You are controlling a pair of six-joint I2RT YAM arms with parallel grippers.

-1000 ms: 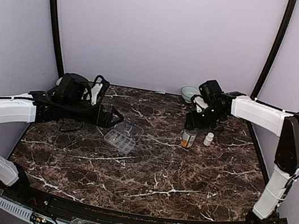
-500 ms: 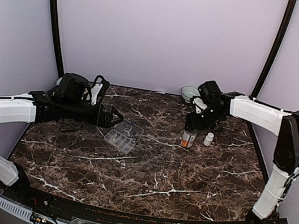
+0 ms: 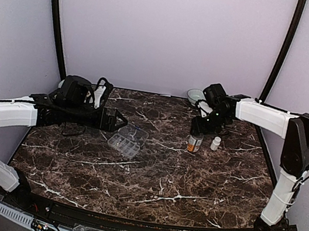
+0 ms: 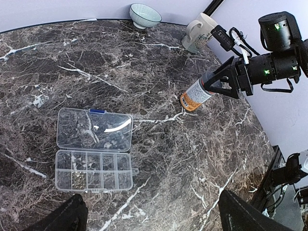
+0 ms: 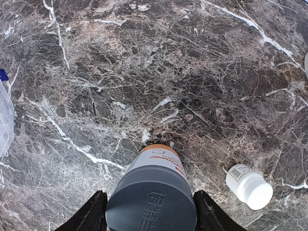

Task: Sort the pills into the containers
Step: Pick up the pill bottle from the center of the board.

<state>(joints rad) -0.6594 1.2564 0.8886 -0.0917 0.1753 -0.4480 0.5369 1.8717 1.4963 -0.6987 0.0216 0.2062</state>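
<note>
The left gripper (image 4: 154, 216) hangs wide open above the organizer box (image 4: 94, 156), lower left in its view; the right gripper (image 5: 151, 211) straddles the pill bottle cap (image 5: 151, 199), grip unclear, and should clamp squarely.

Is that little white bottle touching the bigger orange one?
Apart. The right wrist view shows bare marble between the white bottle and the orange bottle.

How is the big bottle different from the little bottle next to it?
The big bottle is much larger, with a grey cap and an orange label; the little bottle is white. The big bottle sits between the fingers of the right gripper; the little bottle stands free. Both stand upright on the table.
</note>
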